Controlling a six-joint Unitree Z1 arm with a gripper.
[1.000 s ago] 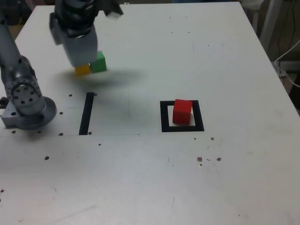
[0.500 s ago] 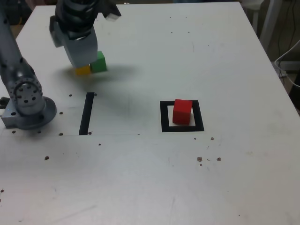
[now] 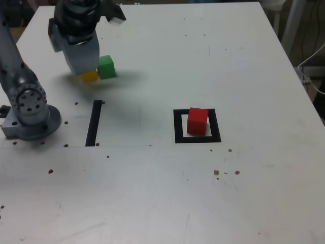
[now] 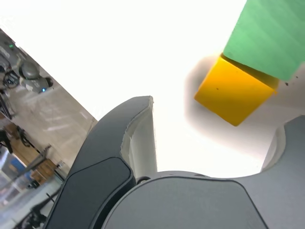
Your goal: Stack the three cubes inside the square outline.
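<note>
The big white table holds it all. The robot arm leans over it, toward eleven o'clock in the exterior view. Its gripper is wide open with nothing in it, I guess so a cube can fit in. The black square is at four o'clock from the gripper. The red cube sits inside, probably as the bottom block. The green cube is near the gripper, at about five o'clock, and the yellow cube is close by, at six.
</note>
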